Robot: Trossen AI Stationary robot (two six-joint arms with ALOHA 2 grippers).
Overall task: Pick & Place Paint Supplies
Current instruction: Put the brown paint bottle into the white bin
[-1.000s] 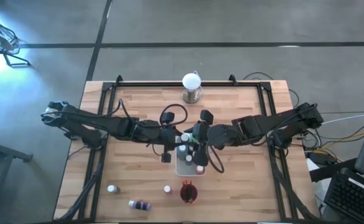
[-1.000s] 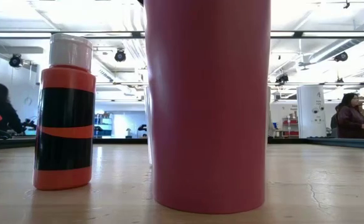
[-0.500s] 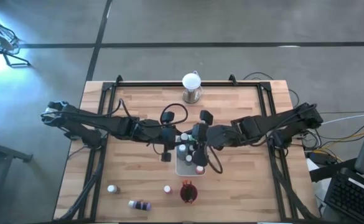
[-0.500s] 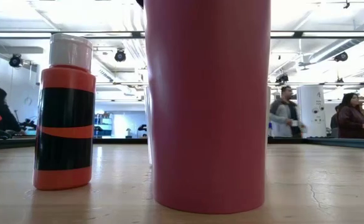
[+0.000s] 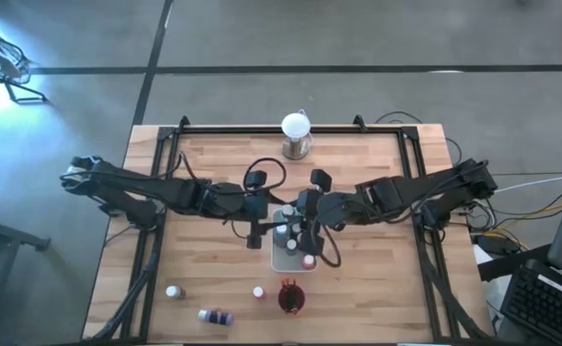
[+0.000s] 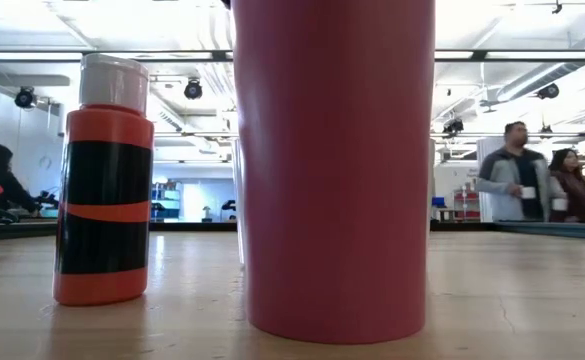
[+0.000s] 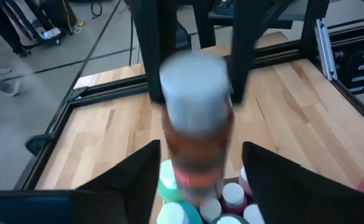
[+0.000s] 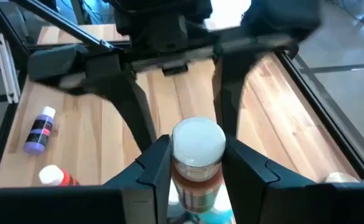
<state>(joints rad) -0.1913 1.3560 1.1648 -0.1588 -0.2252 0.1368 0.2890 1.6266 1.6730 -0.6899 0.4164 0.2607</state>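
Note:
An orange-brown paint bottle (image 8: 197, 155) with a white cap hangs above the white tray (image 5: 285, 261) at the table's middle, and my right gripper (image 8: 197, 149) is shut on it. My left gripper (image 7: 200, 149) faces it from the table's left. It is open, with one finger on either side of the same bottle (image 7: 197, 124) and a little room between. Several white-capped bottles (image 7: 231, 196) stand in the tray below. Loose bottles rest near the front edge: an upright orange one (image 5: 258, 292), a purple one lying on its side (image 5: 216, 315) and another upright (image 5: 173, 291). My right gripper pinches the bottle's upper body just under the white cap (image 8: 183, 177) between its two fingers. The fingers come slanting down from the table's right. The bottle stands about upright in the hold, lifted clear above the bottles in the tray.
A dark red cup (image 5: 290, 298) stands just in front of the tray and fills the low view (image 6: 332, 170) beside the orange bottle (image 6: 102, 180). A white globe on a metal base (image 5: 297, 135) stands at the far edge. People move in the room behind.
Both arms have kept their place above the tray, with the bottle between them. In the low view a person has walked across the room behind the table.

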